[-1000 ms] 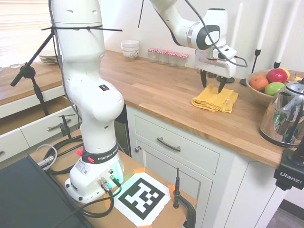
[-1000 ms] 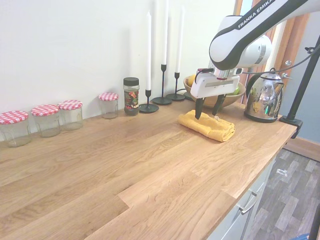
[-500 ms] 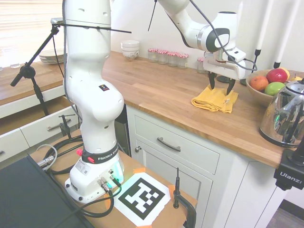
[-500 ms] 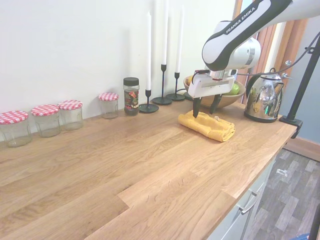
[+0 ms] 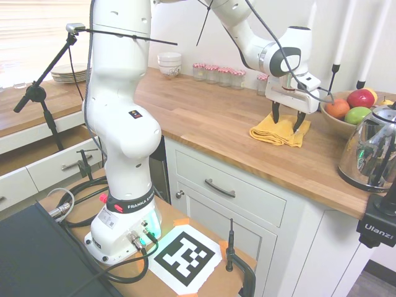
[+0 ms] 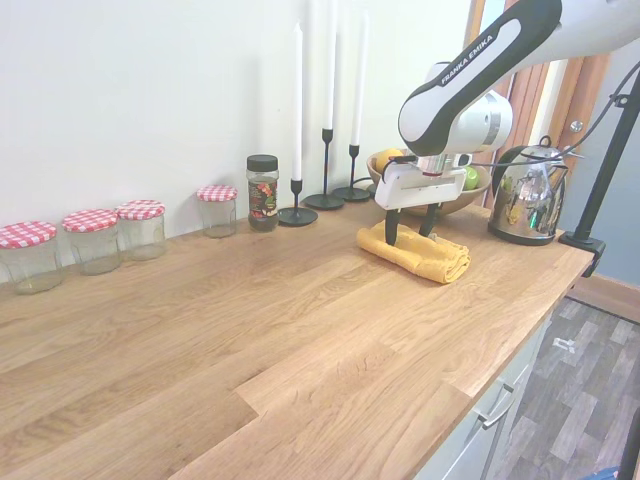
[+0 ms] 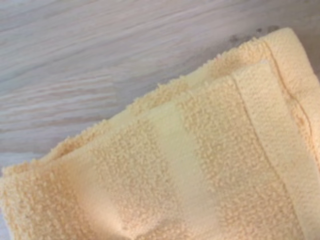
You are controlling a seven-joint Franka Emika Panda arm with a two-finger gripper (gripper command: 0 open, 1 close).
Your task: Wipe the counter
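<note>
second exterior view reads "franka emika" on the arm; open hand (image 6: 408, 231) straddles the yellow towel (image 6: 420, 254) on the counter (image 6: 260, 330).

Three pieces of print can be read. "FRANKA EMIKA" runs in white capitals around the black band at the foot of the white robot arm (image 5: 128, 205), just above its base, and the same words run along the black stripe on the white forearm link (image 6: 478, 52) in the second exterior view. "Ulanzi" stands in white letters on the small black camera mount (image 5: 377, 230) at the right edge of the first exterior view. The label on the dark-lidded glass spice jar (image 6: 263, 193) by the wall is too small to read.
</note>
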